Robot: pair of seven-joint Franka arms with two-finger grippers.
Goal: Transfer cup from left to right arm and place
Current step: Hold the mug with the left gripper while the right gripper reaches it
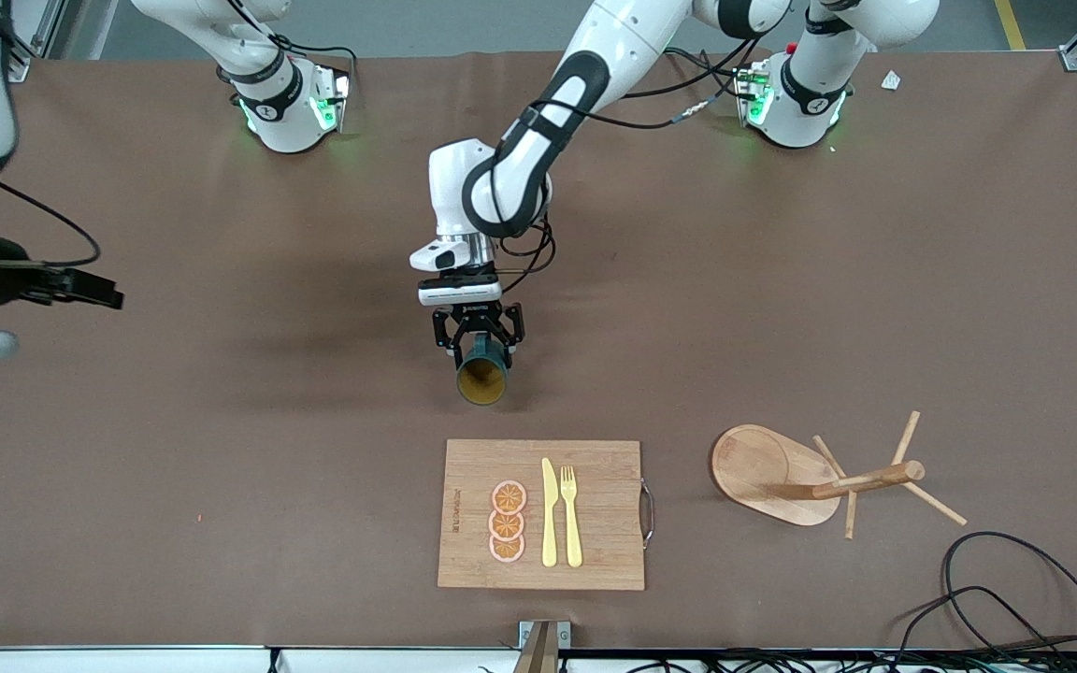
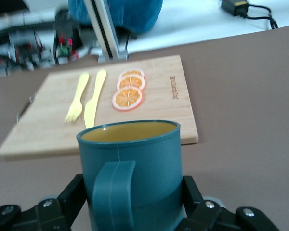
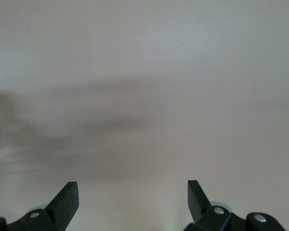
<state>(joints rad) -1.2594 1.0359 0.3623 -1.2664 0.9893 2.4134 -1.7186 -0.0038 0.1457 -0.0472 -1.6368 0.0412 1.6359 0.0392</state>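
While my left end effector (image 1: pixel 480 348) hangs over the middle of the bench (image 1: pixel 221 449), its fingers (image 2: pixel 72 197) clamp the cup (image 1: pixel 482 374) by its lower body. Cup is tipped so the mustard-yellow inside faces the front camera; in the left wrist view the handle (image 2: pixel 113 192) points at the lens. Cup is held off the bench, over bare surface just short of the cutting board (image 1: pixel 595 561).

Board carries three orange slices (image 1: pixel 507 522), a yellow knife (image 1: pixel 549 512) and a yellow fork (image 1: pixel 571 514) side by side. Wooden peg stand (image 1: pixel 814 477) sits beside the board, toward the left arm's end.

My right end effector (image 1: pixel 80 285) moves over the right arm's end of the bench, fingers (image 3: pixel 65 199) spread wide, nothing between them.
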